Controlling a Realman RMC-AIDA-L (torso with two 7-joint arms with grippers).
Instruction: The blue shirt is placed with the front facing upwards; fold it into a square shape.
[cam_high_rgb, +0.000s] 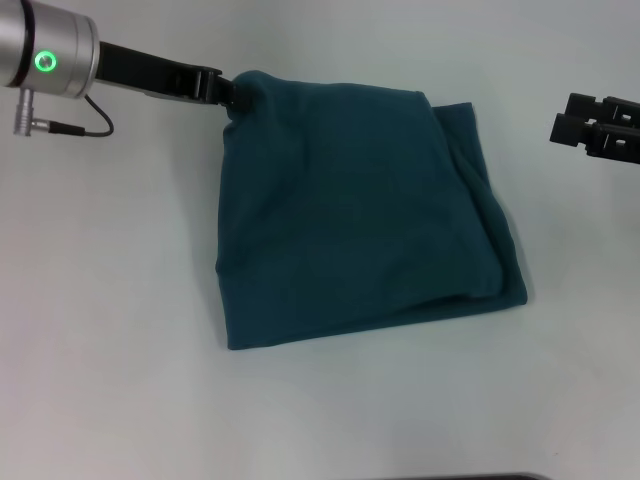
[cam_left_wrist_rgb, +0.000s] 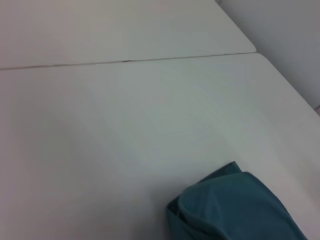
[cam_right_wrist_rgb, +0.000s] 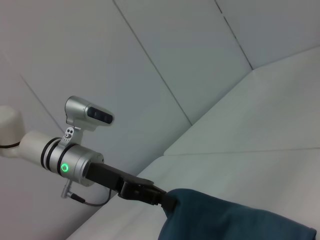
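Note:
The blue shirt (cam_high_rgb: 360, 220) lies folded into a rough square in the middle of the white table (cam_high_rgb: 110, 300), plain teal side up, with no lettering in sight. My left gripper (cam_high_rgb: 232, 95) is at its far left corner and shut on the bunched, slightly raised cloth there. The right wrist view shows that gripper (cam_right_wrist_rgb: 169, 204) running into the shirt's (cam_right_wrist_rgb: 235, 222) edge. A rounded teal fold of the shirt (cam_left_wrist_rgb: 235, 210) shows in the left wrist view. My right gripper (cam_high_rgb: 565, 125) hovers off the shirt's far right side, apart from the cloth.
A seam (cam_left_wrist_rgb: 125, 61) crosses the table top beyond the shirt. A wall (cam_right_wrist_rgb: 165, 60) stands behind the table. A dark edge (cam_high_rgb: 490, 477) shows at the near side of the head view.

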